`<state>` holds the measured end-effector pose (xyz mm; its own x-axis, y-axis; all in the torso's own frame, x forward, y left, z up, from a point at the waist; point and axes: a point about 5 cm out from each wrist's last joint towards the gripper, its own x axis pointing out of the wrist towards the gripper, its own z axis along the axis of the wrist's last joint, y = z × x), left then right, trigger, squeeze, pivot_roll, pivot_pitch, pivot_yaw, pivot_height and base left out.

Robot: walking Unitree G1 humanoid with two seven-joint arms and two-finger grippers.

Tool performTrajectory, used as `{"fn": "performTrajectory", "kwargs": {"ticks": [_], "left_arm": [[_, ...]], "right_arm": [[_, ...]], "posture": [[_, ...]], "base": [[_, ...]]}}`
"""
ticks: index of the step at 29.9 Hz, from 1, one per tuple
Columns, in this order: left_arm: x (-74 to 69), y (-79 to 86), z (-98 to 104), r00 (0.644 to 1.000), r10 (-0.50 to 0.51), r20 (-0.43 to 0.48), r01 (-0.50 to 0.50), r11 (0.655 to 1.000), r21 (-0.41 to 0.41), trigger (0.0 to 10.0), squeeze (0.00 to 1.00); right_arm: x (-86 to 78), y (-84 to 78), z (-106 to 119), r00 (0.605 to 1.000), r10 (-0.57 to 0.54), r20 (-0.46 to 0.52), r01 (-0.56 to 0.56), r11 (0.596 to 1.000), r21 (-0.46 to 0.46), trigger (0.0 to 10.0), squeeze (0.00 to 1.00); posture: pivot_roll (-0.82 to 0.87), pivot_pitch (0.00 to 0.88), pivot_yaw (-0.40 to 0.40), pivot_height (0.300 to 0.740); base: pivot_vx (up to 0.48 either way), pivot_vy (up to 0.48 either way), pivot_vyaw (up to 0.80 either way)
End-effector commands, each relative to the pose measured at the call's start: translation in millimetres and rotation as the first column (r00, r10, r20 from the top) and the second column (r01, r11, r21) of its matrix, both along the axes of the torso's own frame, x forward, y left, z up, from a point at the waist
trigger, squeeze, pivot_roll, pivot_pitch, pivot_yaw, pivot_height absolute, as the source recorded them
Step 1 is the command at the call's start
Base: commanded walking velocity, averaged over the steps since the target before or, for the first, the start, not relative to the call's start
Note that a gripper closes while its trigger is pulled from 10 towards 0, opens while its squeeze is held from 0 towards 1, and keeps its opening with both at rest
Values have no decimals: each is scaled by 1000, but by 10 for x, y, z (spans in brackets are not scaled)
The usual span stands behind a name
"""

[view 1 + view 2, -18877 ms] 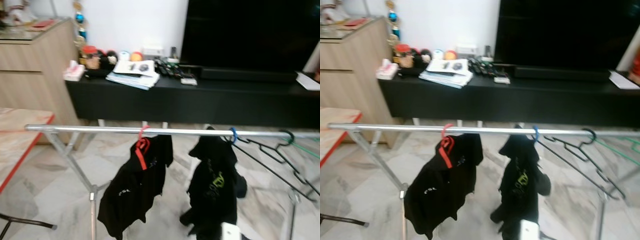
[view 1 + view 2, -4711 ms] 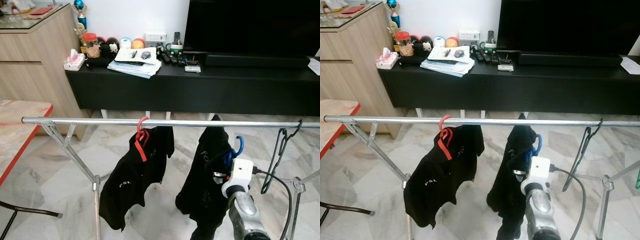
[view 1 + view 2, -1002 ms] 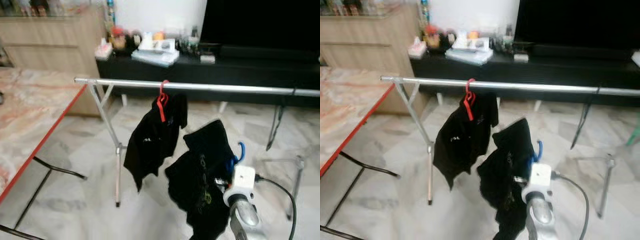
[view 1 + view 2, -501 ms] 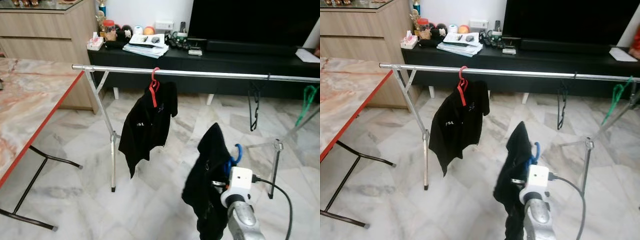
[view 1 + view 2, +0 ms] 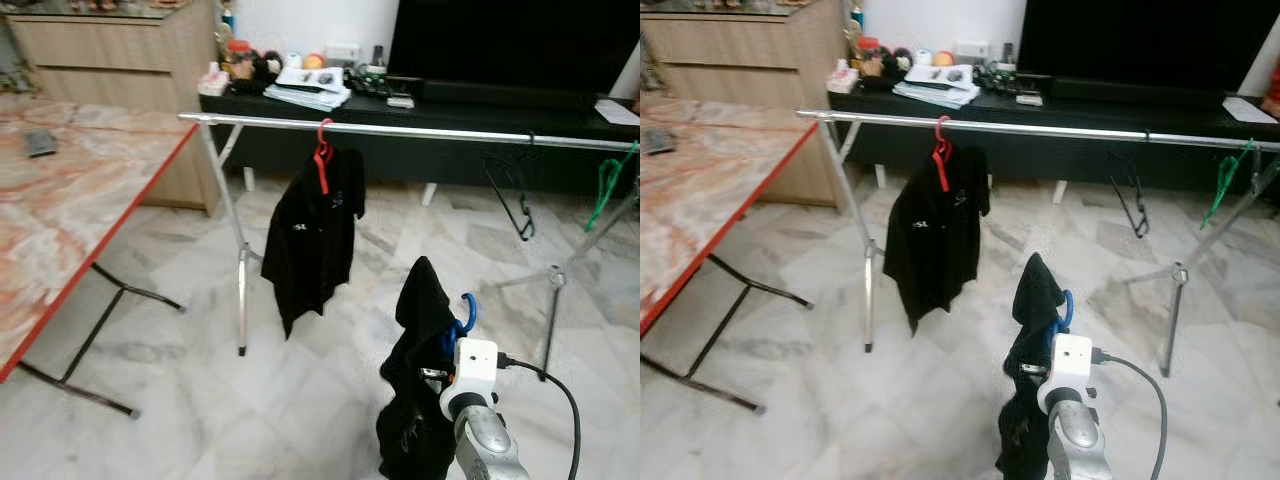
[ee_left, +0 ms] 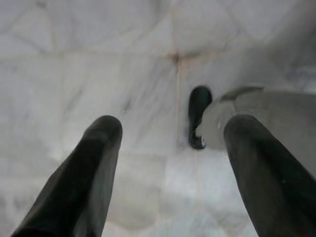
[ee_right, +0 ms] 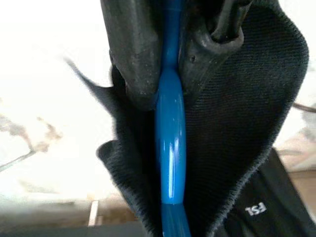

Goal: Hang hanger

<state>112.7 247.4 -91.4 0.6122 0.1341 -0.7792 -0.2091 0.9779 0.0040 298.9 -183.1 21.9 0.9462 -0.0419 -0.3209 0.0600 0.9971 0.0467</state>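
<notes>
A blue hanger (image 7: 170, 148) carrying a black shirt (image 5: 420, 380) is pinched between the fingers (image 7: 133, 44) of my right gripper (image 7: 170, 84), which is shut on it. It hangs low in front of me, well short of the silver rail (image 5: 420, 131). On that rail are a red hanger (image 5: 322, 160) with another black shirt (image 5: 312, 235), an empty black hanger (image 5: 512, 195) and a green hanger (image 5: 605, 190). My left gripper (image 6: 173, 128) is open, pointing down at the marble floor.
A marble-topped table with a red edge (image 5: 110, 235) and black legs stands at my left. A black TV cabinet (image 5: 440, 155) with clutter runs behind the rack, beside a wooden cabinet (image 5: 130, 80). The rack's legs (image 5: 241, 290) stand on open marble floor.
The camera has moved: the rack sits a little further right and more of the table shows. The blue hanger stays in my right gripper; the empty black hanger has swung.
</notes>
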Motion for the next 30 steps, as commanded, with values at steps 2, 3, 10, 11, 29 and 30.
{"fn": "performTrajectory", "kwargs": {"ticks": [2,3,10,11,29,30], "left_arm": [[-32,6,-12,1000,10,-14,-10,1000,-1,10000,0],[-31,6,-12,1000,12,-14,-12,1000,-1,10000,0],[-21,7,-4,999,47,7,-47,999,5,10000,0],[-14,9,1,998,54,16,-54,998,9,10000,0],[516,4,318,938,-205,280,156,969,189,10000,0],[901,41,526,902,-255,348,181,956,231,10000,0]], "right_arm": [[39,-8,27,1000,15,-6,-15,1000,-10,10000,0],[38,0,9,999,26,-24,-27,999,-18,10000,0],[44,-20,-65,992,52,-112,-59,996,-60,10000,0],[47,-28,-85,988,65,-142,-76,994,-75,10000,0],[192,103,-19,864,387,-322,-466,858,-218,10000,0],[198,103,-11,854,403,-329,-487,842,-233,10000,0]], "posture": [[137,89,-22,740],[137,89,-22,740],[139,89,-26,740],[141,88,-29,740],[156,63,-52,740],[158,60,-54,740]], "base": [[0,0,0],[0,0,0],[0,0,0],[0,0,0],[0,0,0],[0,0,0]]}}
